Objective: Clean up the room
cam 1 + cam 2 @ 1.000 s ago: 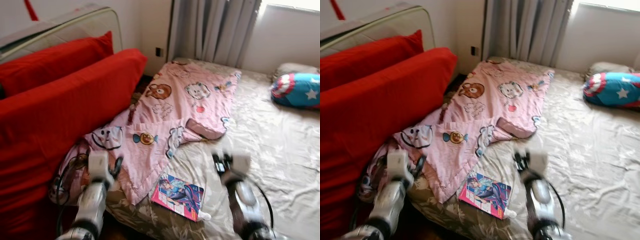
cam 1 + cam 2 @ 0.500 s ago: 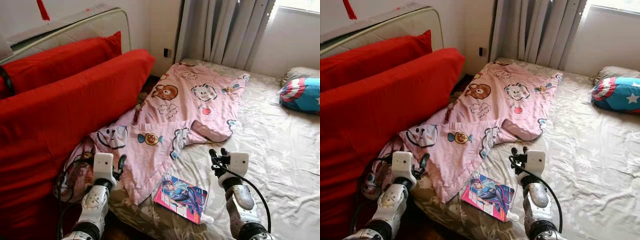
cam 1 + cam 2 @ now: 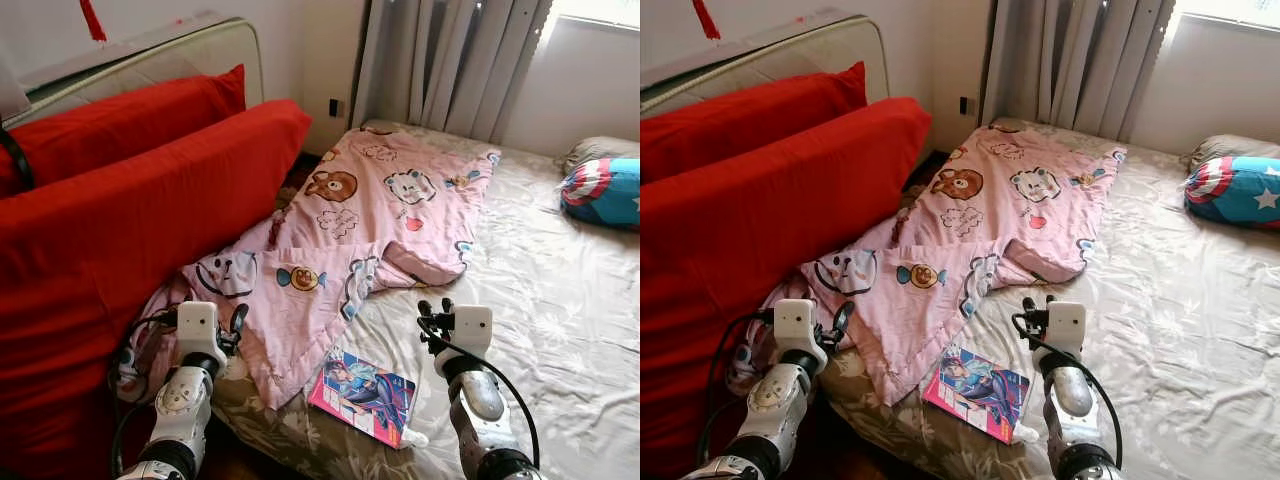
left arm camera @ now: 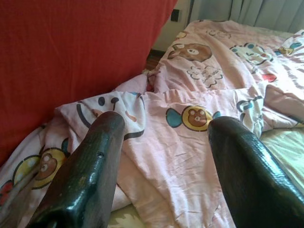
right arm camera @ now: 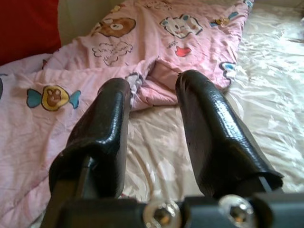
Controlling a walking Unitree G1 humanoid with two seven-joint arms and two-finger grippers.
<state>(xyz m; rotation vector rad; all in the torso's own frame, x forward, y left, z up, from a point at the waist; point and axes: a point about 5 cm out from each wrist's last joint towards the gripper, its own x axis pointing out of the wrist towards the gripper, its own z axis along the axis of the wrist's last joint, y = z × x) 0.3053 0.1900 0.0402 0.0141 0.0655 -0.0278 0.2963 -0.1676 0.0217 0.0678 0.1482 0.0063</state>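
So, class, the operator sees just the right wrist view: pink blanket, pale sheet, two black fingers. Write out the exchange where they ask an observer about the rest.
Operator: Is anything lying near my right gripper?
Observer: Yes, a comic book lies flat on the bed's near edge, to the left of the right gripper.
Operator: Where is the left gripper?
Observer: The left gripper, fingers apart, is at the pink blanket's lower corner, beside the red cushion.
Operator: Anything at the far end of the bed?
Observer: A blue star-and-shield pillow sits at the far right, by the window wall.
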